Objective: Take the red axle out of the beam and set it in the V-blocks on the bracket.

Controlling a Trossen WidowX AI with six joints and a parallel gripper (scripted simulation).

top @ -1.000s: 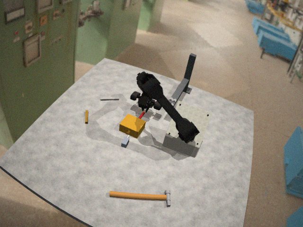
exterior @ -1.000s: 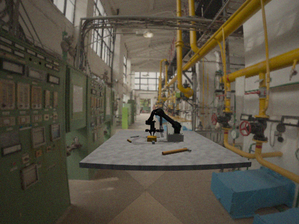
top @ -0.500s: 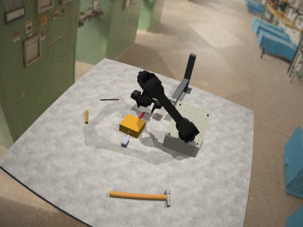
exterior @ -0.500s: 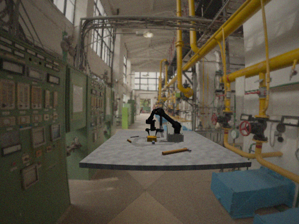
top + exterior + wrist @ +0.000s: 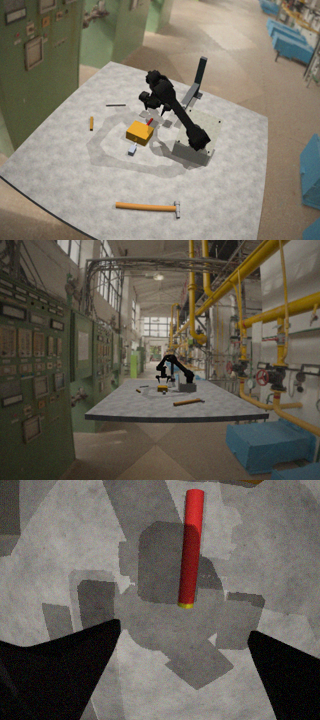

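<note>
The beam looks to be the yellow block point(image 5: 139, 130) point(image 5: 162, 388) point(image 5: 245, 481) on the table, with a round hole in its front face. The red axle point(image 5: 149, 122) point(image 5: 191, 545) shows behind it. In the wrist view both axle ends show, one with a yellow tip, and the other end stops short of the block's edge, so the axle looks outside the beam. My gripper point(image 5: 154, 112) point(image 5: 163, 382) point(image 5: 186, 632) is wide open and empty above the table, beyond the yellow tip. The bracket looks to be the grey piece point(image 5: 190, 94) with a dark upright; its V-blocks cannot be made out.
A small blue-grey block point(image 5: 132, 149) point(image 5: 164, 392) with a pin stands in front of the beam. A hammer point(image 5: 147, 206) point(image 5: 187, 402) lies near the front. A short orange bar point(image 5: 91, 123) and a thin grey bar point(image 5: 115, 105) lie left. My arm's base stands on a grey box point(image 5: 189, 155) point(image 5: 187, 387).
</note>
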